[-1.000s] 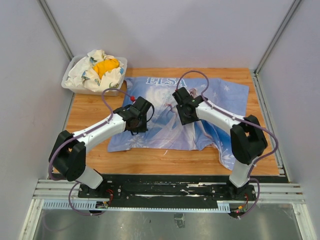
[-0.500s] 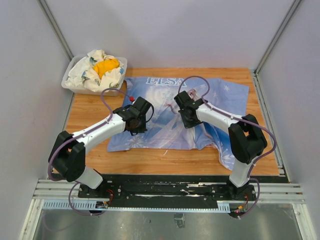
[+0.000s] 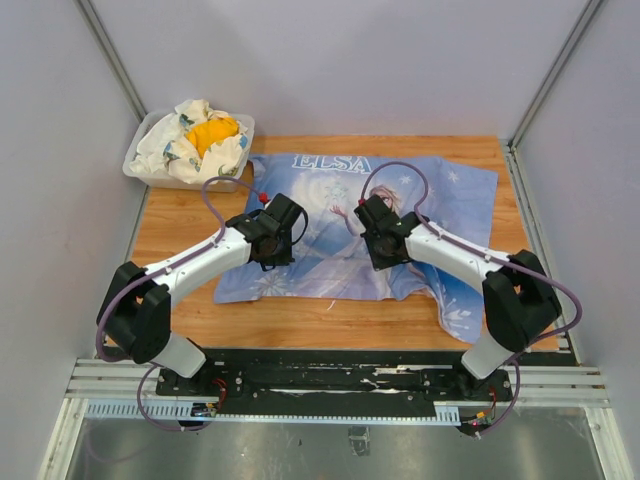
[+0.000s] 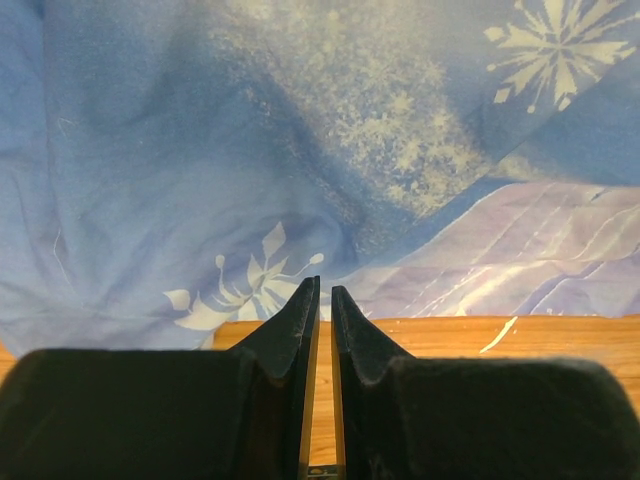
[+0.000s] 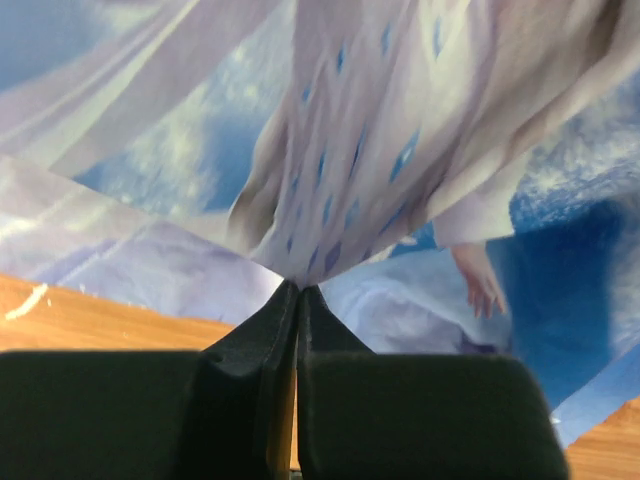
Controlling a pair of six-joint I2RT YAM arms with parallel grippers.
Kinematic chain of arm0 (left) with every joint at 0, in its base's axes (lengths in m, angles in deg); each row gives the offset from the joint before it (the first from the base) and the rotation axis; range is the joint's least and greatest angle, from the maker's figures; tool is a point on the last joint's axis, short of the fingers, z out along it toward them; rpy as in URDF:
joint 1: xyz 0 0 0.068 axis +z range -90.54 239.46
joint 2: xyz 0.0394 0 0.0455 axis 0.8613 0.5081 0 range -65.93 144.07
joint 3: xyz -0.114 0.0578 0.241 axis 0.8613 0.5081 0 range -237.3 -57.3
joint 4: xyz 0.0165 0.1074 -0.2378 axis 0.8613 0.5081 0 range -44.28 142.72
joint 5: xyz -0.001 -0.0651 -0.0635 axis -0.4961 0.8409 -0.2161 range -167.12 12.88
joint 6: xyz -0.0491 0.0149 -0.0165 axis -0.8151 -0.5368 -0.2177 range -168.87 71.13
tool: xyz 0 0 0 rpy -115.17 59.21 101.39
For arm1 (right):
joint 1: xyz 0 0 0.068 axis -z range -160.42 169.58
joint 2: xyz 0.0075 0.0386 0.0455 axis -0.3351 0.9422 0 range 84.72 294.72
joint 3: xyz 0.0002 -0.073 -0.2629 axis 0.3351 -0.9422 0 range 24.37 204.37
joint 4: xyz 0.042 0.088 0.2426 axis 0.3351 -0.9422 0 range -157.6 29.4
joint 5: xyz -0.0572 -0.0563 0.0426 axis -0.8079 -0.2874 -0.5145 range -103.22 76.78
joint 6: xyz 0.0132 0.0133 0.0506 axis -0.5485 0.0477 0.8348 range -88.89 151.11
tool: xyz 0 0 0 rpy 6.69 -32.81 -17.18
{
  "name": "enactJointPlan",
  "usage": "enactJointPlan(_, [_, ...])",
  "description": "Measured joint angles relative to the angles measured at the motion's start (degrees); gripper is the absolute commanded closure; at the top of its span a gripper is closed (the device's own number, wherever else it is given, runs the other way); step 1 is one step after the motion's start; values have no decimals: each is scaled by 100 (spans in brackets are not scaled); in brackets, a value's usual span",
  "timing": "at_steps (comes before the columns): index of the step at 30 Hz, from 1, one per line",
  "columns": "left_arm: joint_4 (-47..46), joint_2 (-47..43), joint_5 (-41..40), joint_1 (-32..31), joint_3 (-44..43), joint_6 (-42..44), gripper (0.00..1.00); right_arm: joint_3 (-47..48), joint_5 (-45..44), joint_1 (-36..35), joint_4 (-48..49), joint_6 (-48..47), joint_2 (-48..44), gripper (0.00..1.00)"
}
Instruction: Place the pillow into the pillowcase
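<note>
The light-blue pillowcase (image 3: 450, 190) printed with "ELSA" lies spread over the wooden table (image 3: 175, 225). My right gripper (image 3: 386, 258) is shut on a raised fold of the pillowcase (image 5: 350, 120), and in the right wrist view the cloth tents up from the gripper (image 5: 298, 288). My left gripper (image 3: 267, 256) is over the case's left half. In its wrist view the jaws stand almost together at the near edge of the pillowcase (image 4: 200, 150). The pillow is out of view.
A white bin (image 3: 140, 165) at the back left holds a white-and-yellow cloth bundle (image 3: 200, 135). Grey walls close in the table on three sides. A corner of the case trails toward the front right (image 3: 455, 310).
My right gripper closed on the cloth and moved toward the near edge, drawing a fold with it. The left arm stayed still.
</note>
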State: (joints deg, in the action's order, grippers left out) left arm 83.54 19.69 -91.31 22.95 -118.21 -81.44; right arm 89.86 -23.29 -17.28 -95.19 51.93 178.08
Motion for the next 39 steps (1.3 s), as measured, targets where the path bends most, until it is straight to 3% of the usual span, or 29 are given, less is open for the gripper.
enactJointPlan(8, [-2,0,57,0,0,-2,85,-743,131,-592,-50,326,-638,98])
enactJointPlan(10, [-4,2,81,0,0,-2,85,-822,170,-673,-79,369,-706,81])
enactJointPlan(14, [-4,2,103,0,0,-2,84,-846,76,-774,-313,481,-723,58])
enactJointPlan(24, [-37,-2,125,0,44,-4,84,-542,-844,-664,-1010,551,-1338,60])
enactJointPlan(30, [-98,-7,249,0,92,-2,84,-1054,-962,125,-1082,669,-2166,61])
enactJointPlan(39, [-424,50,483,-437,74,92,84,-1480,-680,984,-1086,944,-2275,61])
